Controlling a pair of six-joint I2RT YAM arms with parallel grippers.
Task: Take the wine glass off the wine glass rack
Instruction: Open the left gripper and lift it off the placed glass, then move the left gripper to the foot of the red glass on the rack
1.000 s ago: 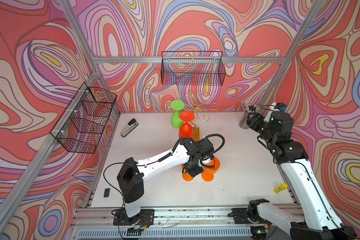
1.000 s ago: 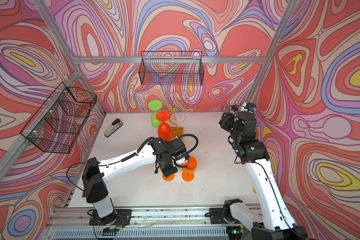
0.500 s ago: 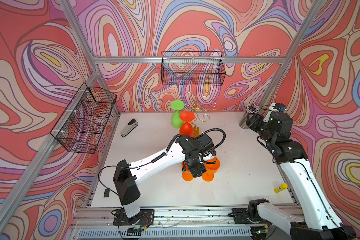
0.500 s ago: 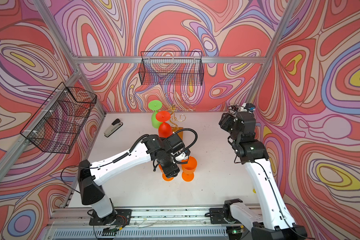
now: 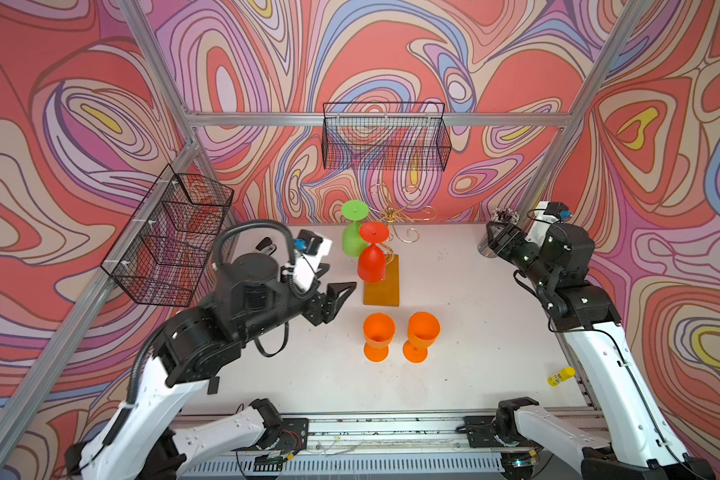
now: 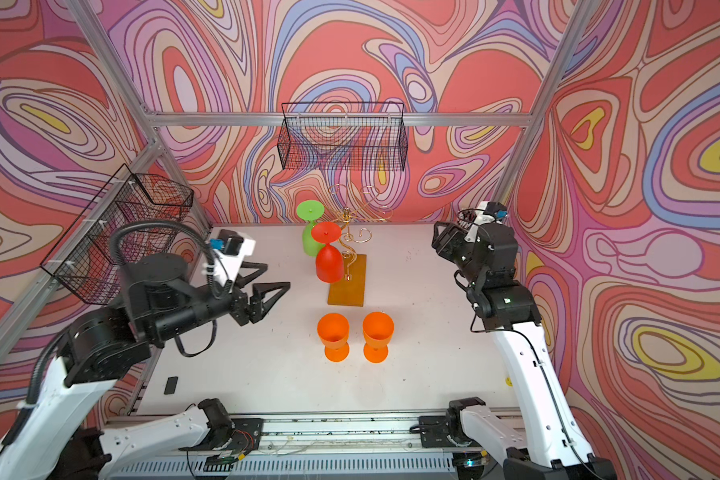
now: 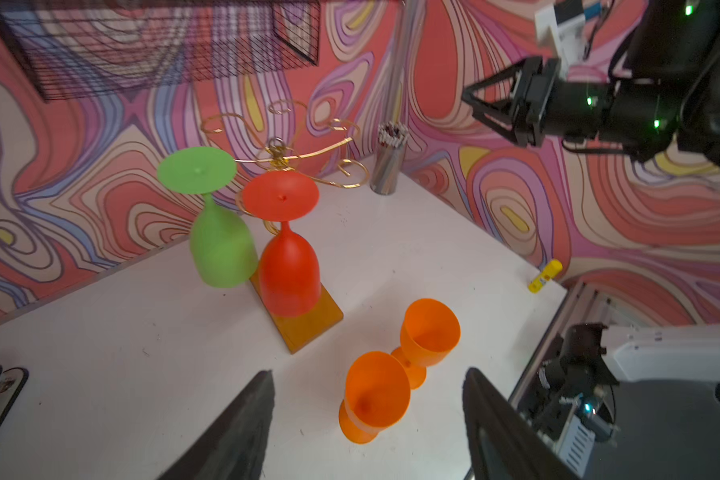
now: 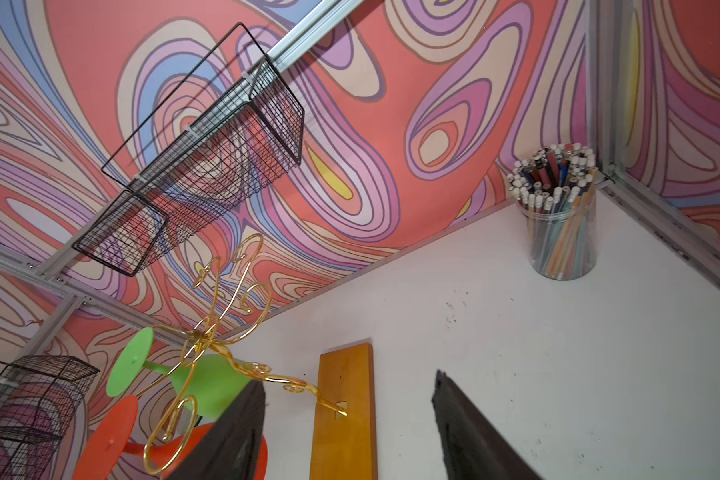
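Note:
The wine glass rack (image 5: 396,216), gold wire on an amber wooden base (image 5: 382,286), stands mid-table toward the back. A green wine glass (image 5: 353,240) and a red wine glass (image 5: 371,264) hang upside down from it. Two orange wine glasses (image 5: 378,340) (image 5: 422,334) stand upright on the table in front of the base. My left gripper (image 6: 273,277) hovers open and empty, left of the rack and above the table. My right gripper (image 5: 491,239) is open and empty at the back right, facing the rack (image 8: 221,332).
A clear cup of pencils (image 8: 562,216) sits in the back right corner beside the right gripper. Black wire baskets hang on the back wall (image 5: 385,141) and left wall (image 5: 171,241). A yellow glue stick (image 5: 561,376) lies by the right edge, a stapler (image 5: 267,244) at the back left.
My left gripper opened, let go of an orange wine glass beside the other one, then rose and drew back to the left. The right arm has moved only slightly.

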